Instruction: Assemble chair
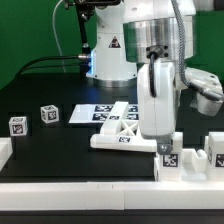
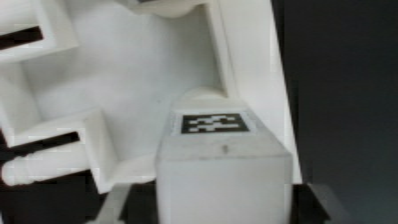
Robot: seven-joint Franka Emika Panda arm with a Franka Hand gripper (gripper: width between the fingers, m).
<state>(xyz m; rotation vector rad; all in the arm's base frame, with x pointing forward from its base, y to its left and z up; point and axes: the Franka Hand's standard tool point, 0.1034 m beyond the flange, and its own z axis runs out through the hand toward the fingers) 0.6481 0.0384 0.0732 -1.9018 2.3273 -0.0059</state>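
My gripper (image 1: 157,72) is shut on a chunky tagged white block and holds it upright. The block's lower end is at the white notched piece at the exterior view's front right, and the X-braced flat panel (image 1: 120,136) lies on the black table. I cannot tell whether block and notched piece touch. In the wrist view the block (image 2: 222,170) runs out from between the dark fingers (image 2: 322,203) of my gripper (image 2: 219,208). It carries a square tag (image 2: 214,123), and the white notched piece lies beyond it. Two small tagged cubes (image 1: 49,114) (image 1: 18,125) sit at the exterior view's left.
The marker board (image 1: 92,113) lies flat behind the panel. A tagged chunky block (image 1: 169,159) and more white blocks (image 1: 214,152) stand at the front right. A plain white edge block (image 1: 5,152) is at the front left. The robot base (image 1: 108,55) stands behind.
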